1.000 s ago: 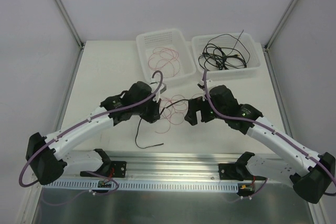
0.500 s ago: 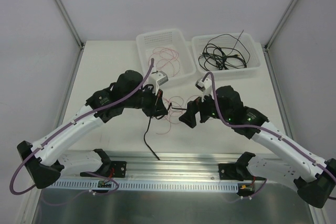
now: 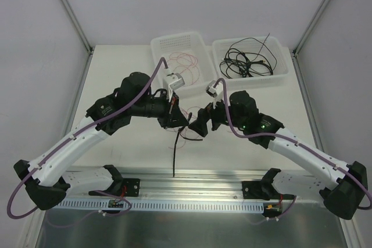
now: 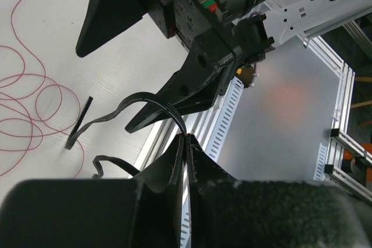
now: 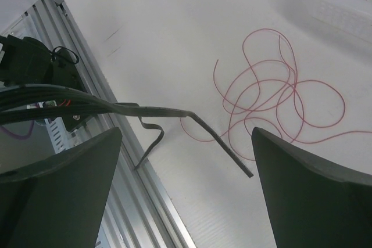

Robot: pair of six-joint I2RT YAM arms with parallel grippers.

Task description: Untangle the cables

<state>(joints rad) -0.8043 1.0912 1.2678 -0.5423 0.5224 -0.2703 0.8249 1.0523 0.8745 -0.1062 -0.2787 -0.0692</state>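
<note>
My left gripper (image 3: 178, 118) is shut on a flat black cable (image 3: 175, 154) and holds it above the table, its tail hanging toward the front rail. In the left wrist view the fingertips (image 4: 187, 137) pinch the cable (image 4: 104, 118). A loose red wire (image 3: 193, 119) lies in loops on the table under both grippers and shows in the left wrist view (image 4: 35, 111) and the right wrist view (image 5: 273, 94). My right gripper (image 3: 201, 126) is open and empty right beside the left one. The black cable's free end (image 5: 224, 143) passes between its spread fingers (image 5: 64, 190).
Two white bins stand at the back: the left bin (image 3: 160, 47) holds red wires, the right bin (image 3: 279, 74) holds a tangle of black cables (image 3: 247, 62). The aluminium rail (image 3: 192, 181) runs along the front edge.
My left gripper has risen and moved right with the black cable. The cable's tail has swung from the left to hang straight down. My right gripper has moved left, close to it.
</note>
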